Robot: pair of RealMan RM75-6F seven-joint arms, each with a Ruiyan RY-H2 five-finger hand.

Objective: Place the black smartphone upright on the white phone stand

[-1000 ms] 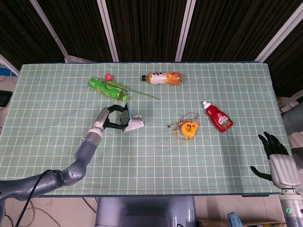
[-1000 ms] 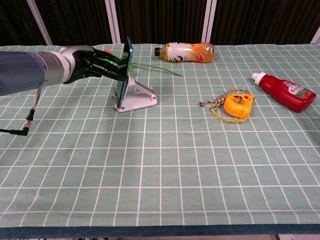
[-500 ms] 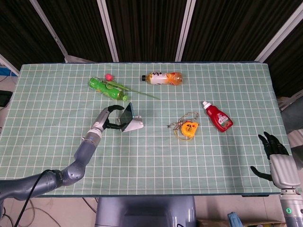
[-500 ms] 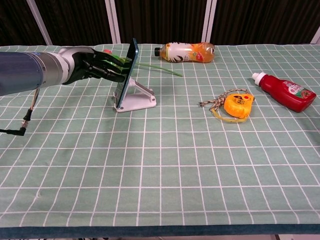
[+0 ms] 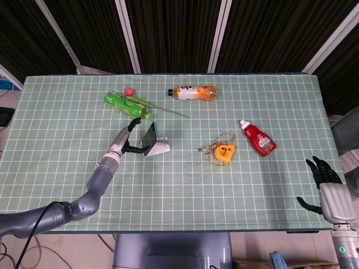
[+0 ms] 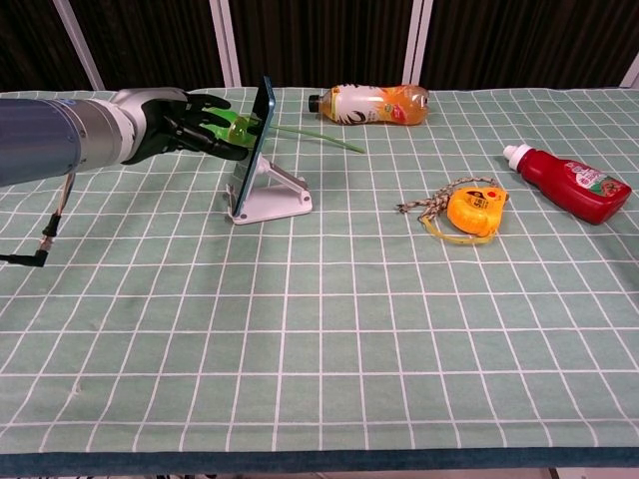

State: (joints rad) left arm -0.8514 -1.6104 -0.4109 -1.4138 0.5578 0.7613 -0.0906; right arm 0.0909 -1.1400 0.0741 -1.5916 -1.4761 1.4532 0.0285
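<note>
The black smartphone [image 5: 150, 136] [image 6: 250, 145] stands on edge, leaning back against the white phone stand [image 5: 160, 148] [image 6: 275, 200] at the table's left-centre. My left hand [image 5: 126, 139] [image 6: 180, 125] is just to the left of the phone, fingers spread. It grips nothing, and I cannot tell whether a fingertip still touches the phone. My right hand [image 5: 331, 193] hangs off the table's front right corner, fingers apart and empty.
A green bottle [image 5: 128, 104] and a pink-budded flower stem [image 5: 168, 110] lie behind the stand. An orange juice bottle [image 5: 194, 92] [image 6: 369, 103] lies at the back. A yellow tape measure [image 5: 223, 151] [image 6: 469, 212] and a red sauce bottle [image 5: 258, 138] [image 6: 574, 183] lie to the right.
The phone tipped from near vertical to leaning back on the stand. My left hand's fingers came off it and spread apart. The right hand stayed put.
</note>
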